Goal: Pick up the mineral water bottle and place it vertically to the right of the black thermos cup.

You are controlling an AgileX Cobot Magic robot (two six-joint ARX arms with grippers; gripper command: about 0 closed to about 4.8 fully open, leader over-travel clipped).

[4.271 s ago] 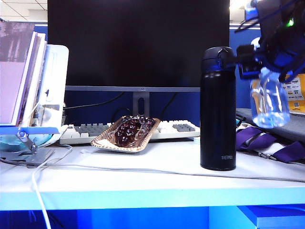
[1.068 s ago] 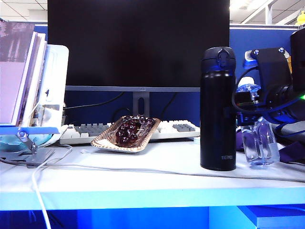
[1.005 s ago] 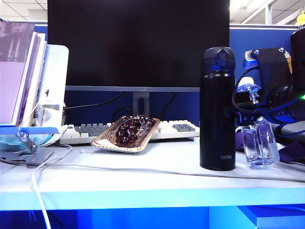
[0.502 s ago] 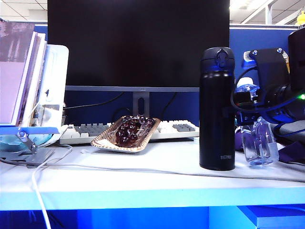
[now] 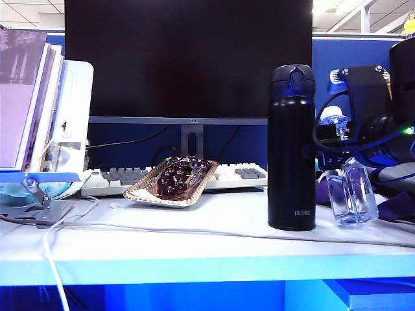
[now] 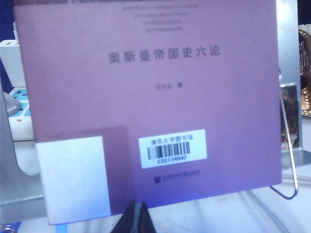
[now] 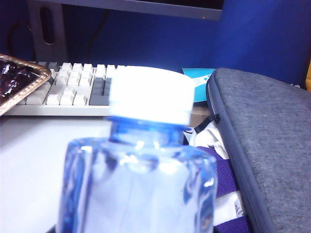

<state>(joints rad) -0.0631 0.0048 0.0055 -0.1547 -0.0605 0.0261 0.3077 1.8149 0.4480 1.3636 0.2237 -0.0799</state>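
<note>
Bottle: the mineral water bottle (image 5: 351,197) stands on the white desk (image 5: 194,240), just right of the black thermos cup (image 5: 292,149), a narrow gap between them; its long axis runs nearly vertical, leaning slightly, white cap (image 7: 150,95) uppermost; clear water fills the ribbed body.
Thermos: upright, flip lid shut, lettering low on its wall; contents hidden.
Tray: a shallow gold-rimmed dish (image 5: 170,182) rests against the keyboard (image 5: 175,178), well away from the jaws; it holds dark glossy round pieces, which I cannot name.
Right gripper: the right gripper (image 5: 342,155) sits at the bottle's neck, just under the cap; the jaws stand part-way apart on either side of the neck; whether they press it or have let go, I cannot tell.
Left gripper: the left gripper (image 6: 137,219) shows only as two dark fingertips drawn together to a point, shut and empty; just ahead of them stands a purple book (image 6: 146,97) on a wire stand.
Only the right wrist view: the cap close up; a grey zipped case (image 7: 265,145) lies beyond the bottle.
Only the left wrist view: the book's barcode label and Chinese title.
Only the exterior view: the thermos.
</note>
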